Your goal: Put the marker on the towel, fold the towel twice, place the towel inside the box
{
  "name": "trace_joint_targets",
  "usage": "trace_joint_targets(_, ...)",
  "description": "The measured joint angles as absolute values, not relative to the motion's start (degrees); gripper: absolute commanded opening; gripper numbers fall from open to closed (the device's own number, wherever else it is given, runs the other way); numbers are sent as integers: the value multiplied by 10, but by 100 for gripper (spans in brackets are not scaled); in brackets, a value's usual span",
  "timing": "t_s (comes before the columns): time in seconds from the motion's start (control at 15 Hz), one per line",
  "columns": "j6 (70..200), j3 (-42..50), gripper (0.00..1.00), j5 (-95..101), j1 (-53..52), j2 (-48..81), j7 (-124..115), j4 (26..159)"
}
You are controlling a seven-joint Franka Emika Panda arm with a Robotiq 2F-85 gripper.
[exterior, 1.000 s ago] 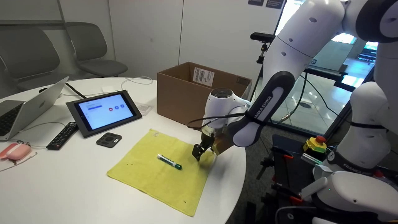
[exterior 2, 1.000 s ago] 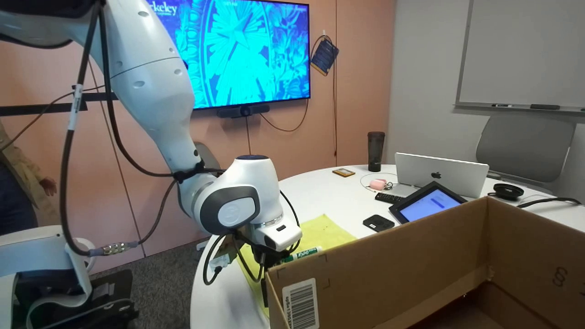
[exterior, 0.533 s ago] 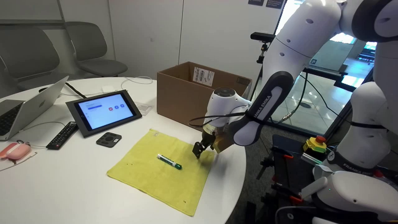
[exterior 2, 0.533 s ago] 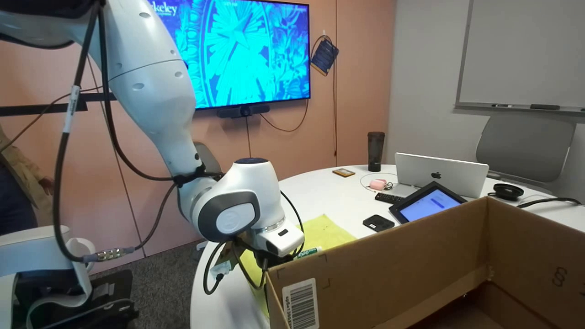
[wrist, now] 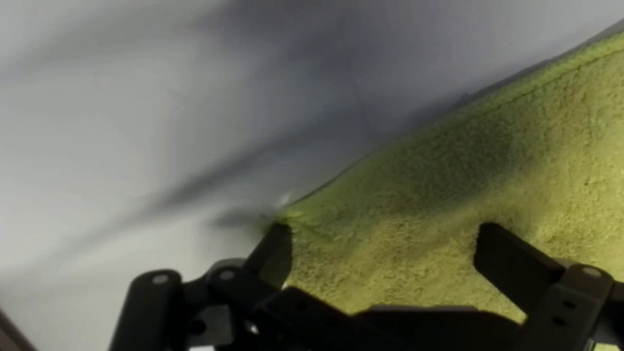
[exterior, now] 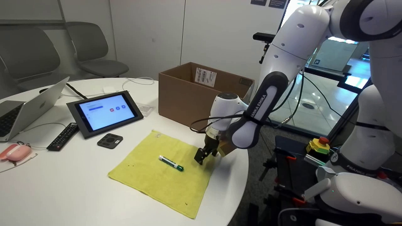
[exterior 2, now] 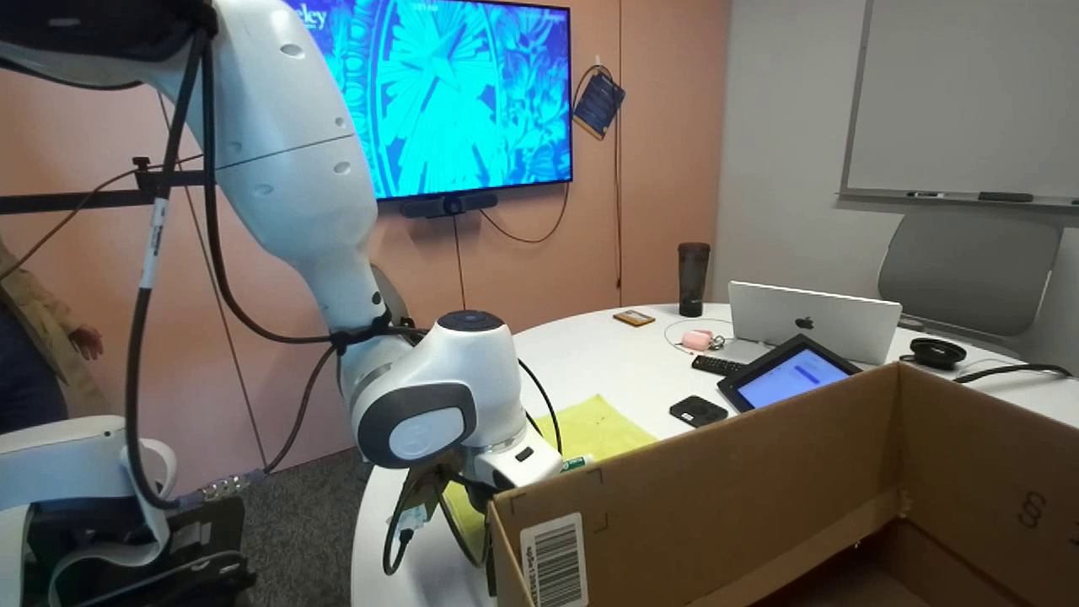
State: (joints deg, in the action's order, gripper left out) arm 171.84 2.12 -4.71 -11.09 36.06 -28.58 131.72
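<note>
On a round white worktop [exterior: 62, 188], a thin yellow towel [exterior: 157, 185] is laid out flat and unfolded. Near its middle, a white and green marker [exterior: 171, 163] is rested at a slant, its green end turned towards the side of the robot arm [exterior: 263, 103]. At one corner of the towel, the end effector [wrist: 385, 226] is held released, its dark fingers parted widely; in the wrist view, one finger is seen at the corner itself and the other over the towel. Whether the towel is touched cannot be told. Beside the towel, a brown cardboard box [exterior: 185, 100] is stood upright, its top uncovered and a white label [exterior: 205, 77] stuck to an inner wall; part of its outside is hidden by the arm. Farther along, a small black device [exterior: 110, 141], a lit tablet [exterior: 106, 112], a black remote control [exterior: 62, 137], a pink case [exterior: 19, 153] and a silver laptop [exterior: 36, 108] are set out. In an exterior view, a dark tumbler [exterior 2: 693, 278] and a wall screen [exterior 2: 455, 101] are shown, and most of the marker is hidden.
</note>
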Motion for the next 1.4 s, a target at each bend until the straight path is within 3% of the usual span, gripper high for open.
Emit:
trace_joint_targets(0.4, 1718, -13, 55, -67, -76, 362, -229, 1313)
trace_joint_targets(0.53, 1717, -18, 48, -67, -76, 362, -218, 1308)
trace_joint_targets(0.6, 1716, -20, 30, -67, -77, 361, -211, 1306)
trace_joint_targets(0.8, 1714, -27, 6, -67, -78, 360, -191, 1300)
trace_joint_targets(1.0, 1712, -31, 0, -67, -82, 356, -171, 1296)
trace_joint_targets(1.13, 1711, -31, 5, -67, -88, 354, -159, 1293)
trace_joint_targets(1.4, 1706, -30, 4, -63, -102, 342, -145, 1293)
